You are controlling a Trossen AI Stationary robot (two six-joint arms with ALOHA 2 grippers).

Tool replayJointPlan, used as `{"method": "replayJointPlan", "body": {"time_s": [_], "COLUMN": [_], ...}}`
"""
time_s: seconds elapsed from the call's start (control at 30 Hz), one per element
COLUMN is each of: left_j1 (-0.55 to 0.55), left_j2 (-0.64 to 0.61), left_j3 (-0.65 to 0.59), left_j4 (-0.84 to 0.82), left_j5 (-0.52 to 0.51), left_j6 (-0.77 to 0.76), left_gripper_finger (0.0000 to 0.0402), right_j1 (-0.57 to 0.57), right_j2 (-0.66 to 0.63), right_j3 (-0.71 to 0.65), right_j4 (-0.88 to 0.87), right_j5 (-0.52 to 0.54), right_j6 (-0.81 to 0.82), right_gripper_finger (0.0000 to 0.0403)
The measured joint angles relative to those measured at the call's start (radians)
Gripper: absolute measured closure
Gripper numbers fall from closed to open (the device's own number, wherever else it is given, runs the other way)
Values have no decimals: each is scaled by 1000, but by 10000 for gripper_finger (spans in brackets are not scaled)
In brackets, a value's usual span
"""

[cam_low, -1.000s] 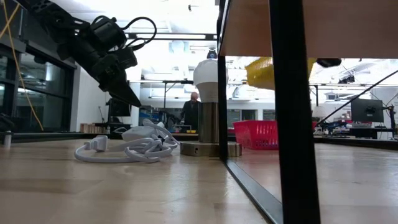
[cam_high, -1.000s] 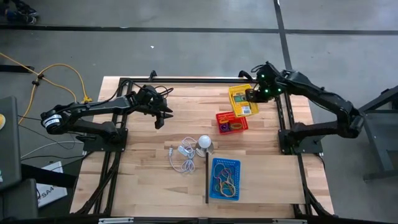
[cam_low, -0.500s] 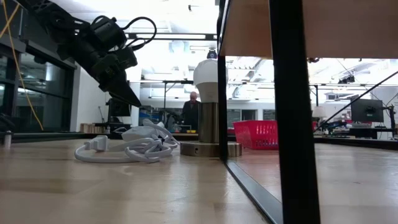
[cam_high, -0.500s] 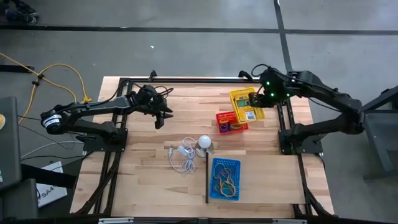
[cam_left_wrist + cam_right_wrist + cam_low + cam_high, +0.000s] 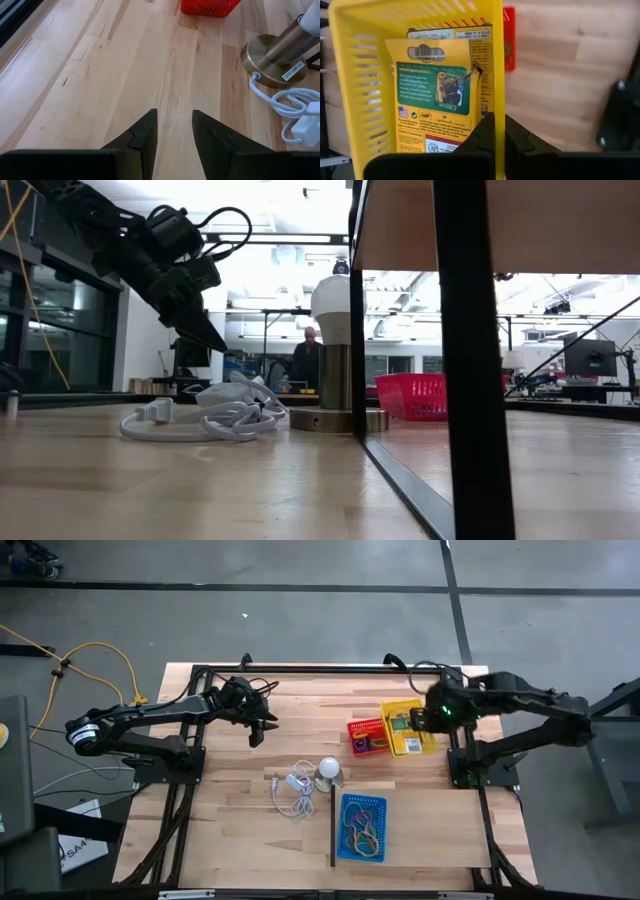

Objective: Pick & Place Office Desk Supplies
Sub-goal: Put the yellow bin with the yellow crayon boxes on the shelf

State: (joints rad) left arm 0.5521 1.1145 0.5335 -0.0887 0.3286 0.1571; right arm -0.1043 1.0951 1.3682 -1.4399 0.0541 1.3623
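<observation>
Right claw (image 5: 494,131) was pinched shut on yellow basket (image 5: 408,727) wall, packets (image 5: 437,100) inside, 3 o'clock of red basket (image 5: 371,734). Left claw (image 5: 174,131) hung open, empty. Sorting looked mostly done, basket unplaced.

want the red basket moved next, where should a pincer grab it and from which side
Take the red basket by its upright rim wall, coming from straight above, one finger inside and one outside. Its thin mesh walls stand open-topped, as the yellow basket is held by the right pincer. The left wall looks freest; the yellow basket crowds the right.
</observation>
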Motion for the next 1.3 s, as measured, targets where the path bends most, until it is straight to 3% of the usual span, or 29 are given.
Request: {"method": "replayJointPlan", "body": {"time_s": [0.27,0.5,0.93,1.3], "left_j1": [0,0,0,0], "left_j2": [0,0,0,0], "left_j3": [0,0,0,0], "left_j4": [0,0,0,0], "left_j5": [0,0,0,0], "left_j6": [0,0,0,0], "left_gripper_finger": [284,284,284,284], "right_j1": [329,522,772,873], "right_j2": [22,67,133,211], "right_j3": [0,0,0,0], "right_j4": [-9,-15,-21,-1], "right_j5": [100,148,190,202], "right_j6": [376,598,923,1049], "right_gripper_finger": [400,400,400,400]}}
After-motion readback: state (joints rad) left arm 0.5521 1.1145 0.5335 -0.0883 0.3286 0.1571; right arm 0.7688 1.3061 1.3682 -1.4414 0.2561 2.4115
